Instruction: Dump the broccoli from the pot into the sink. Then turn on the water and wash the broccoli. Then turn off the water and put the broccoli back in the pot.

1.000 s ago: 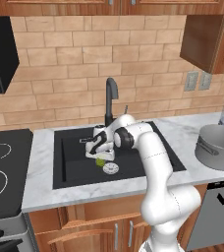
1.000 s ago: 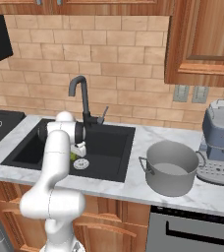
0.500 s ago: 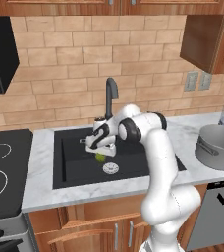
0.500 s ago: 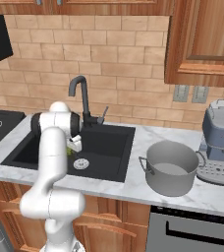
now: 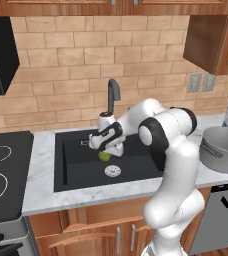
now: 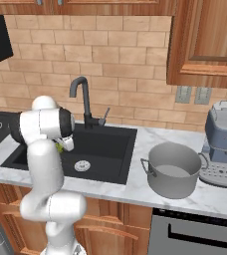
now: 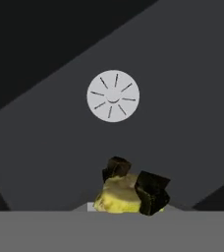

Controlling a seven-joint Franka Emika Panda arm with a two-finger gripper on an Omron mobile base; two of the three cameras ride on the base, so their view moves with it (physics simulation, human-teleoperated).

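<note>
Lifted since a second ago, the broccoli [image 5: 104, 156] now hangs above the sink floor with the arm raised and swung toward the faucet [image 5: 112, 95].

Left base view: the gripper [image 5: 106, 151] points down over the black sink [image 5: 71, 175], its fingers pinched on the yellow-green floret, which sits just at 11 o'clock from the round silver drain [image 5: 112, 171]. The grey pot [image 5: 222, 148] stands on the marble counter [image 5: 41, 190] at 3 o'clock, well apart from the sink.

Right base view: the broccoli [image 6: 59, 146] peeks out behind the arm's white elbow, at 10 o'clock from the drain [image 6: 81, 165]. The pot [image 6: 175, 169] rests on the counter just right of the sink [image 6: 115, 159], beside a coffee machine [image 6: 224, 144].

Hand view: the two dark fingertips [image 7: 152, 193] are clamped on the broccoli [image 7: 118, 197], with the drain [image 7: 113, 96] at 12 o'clock beyond it.
</note>
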